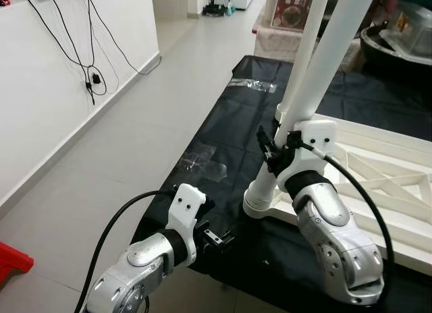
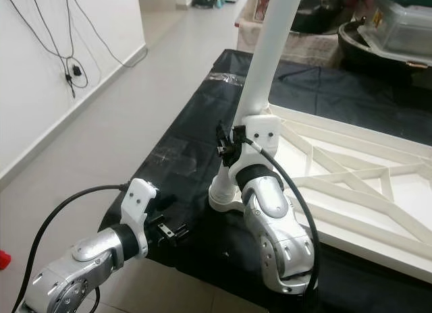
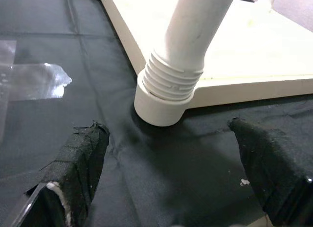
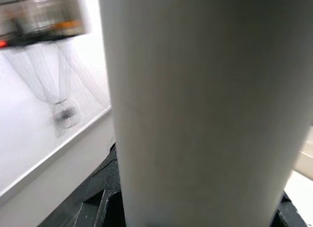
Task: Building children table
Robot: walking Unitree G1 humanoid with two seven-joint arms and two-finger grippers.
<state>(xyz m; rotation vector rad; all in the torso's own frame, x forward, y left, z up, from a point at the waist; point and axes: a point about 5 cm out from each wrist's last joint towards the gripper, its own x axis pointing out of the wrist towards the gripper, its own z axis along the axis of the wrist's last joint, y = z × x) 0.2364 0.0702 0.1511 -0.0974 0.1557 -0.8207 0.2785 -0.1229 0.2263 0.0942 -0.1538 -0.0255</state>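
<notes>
The white table leg [image 1: 307,77] stands nearly upright in the corner socket [image 3: 161,102] of the overturned tabletop [image 1: 391,185], its long axis tilted slightly. It is clasped low by the right gripper [image 1: 275,151]. The left gripper [image 1: 219,237] is held open, beside the socket.

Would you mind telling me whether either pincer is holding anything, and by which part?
The right pincer grips the white table leg low on its shaft, just above the threaded end. The left pincer is open, holding nothing.
</notes>
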